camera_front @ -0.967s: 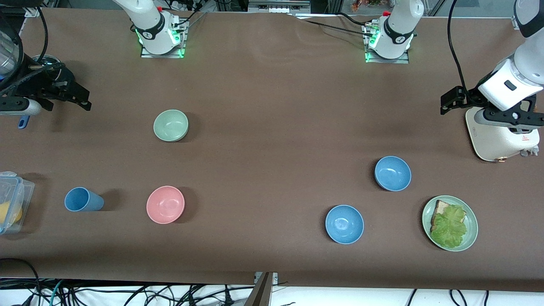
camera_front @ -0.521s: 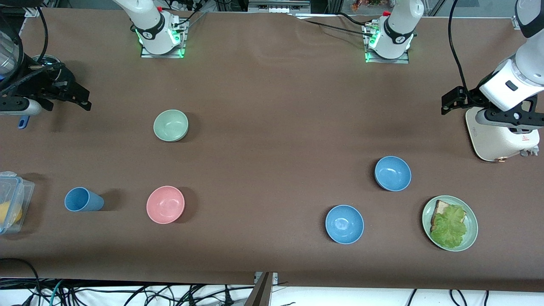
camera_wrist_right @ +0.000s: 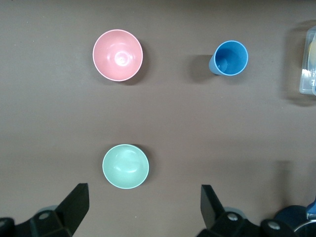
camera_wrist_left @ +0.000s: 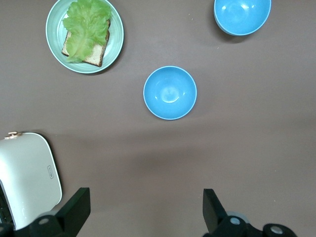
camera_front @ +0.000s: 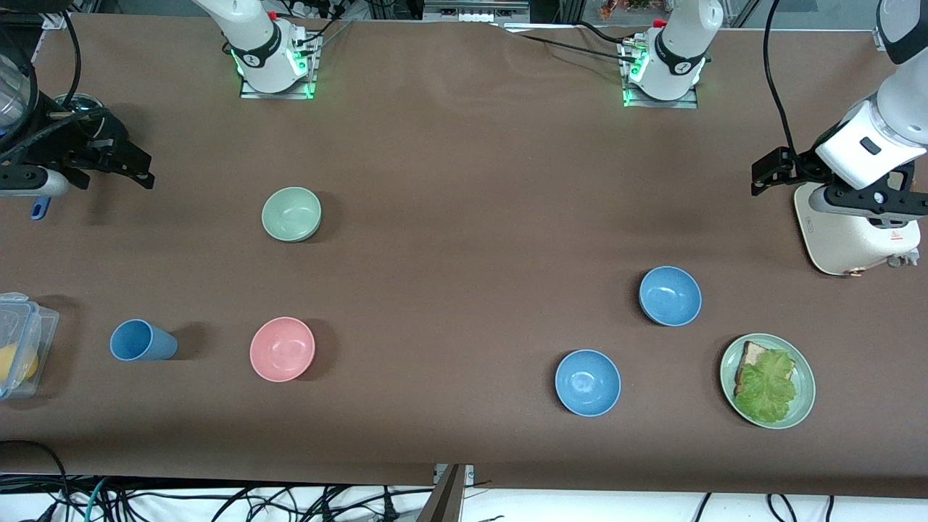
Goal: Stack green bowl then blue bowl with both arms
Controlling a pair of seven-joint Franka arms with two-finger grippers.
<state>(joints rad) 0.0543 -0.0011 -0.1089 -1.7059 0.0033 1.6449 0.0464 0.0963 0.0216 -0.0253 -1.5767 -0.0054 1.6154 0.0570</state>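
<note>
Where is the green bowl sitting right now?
In the front view the green bowl stands alone toward the right arm's end of the table, farther from the front camera than the pink bowl and apart from it.

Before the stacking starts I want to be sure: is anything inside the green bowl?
The green bowl looks empty: the right wrist view shows its whole plain inside. It stands alone on the table; what lies under its base is covered.
</note>
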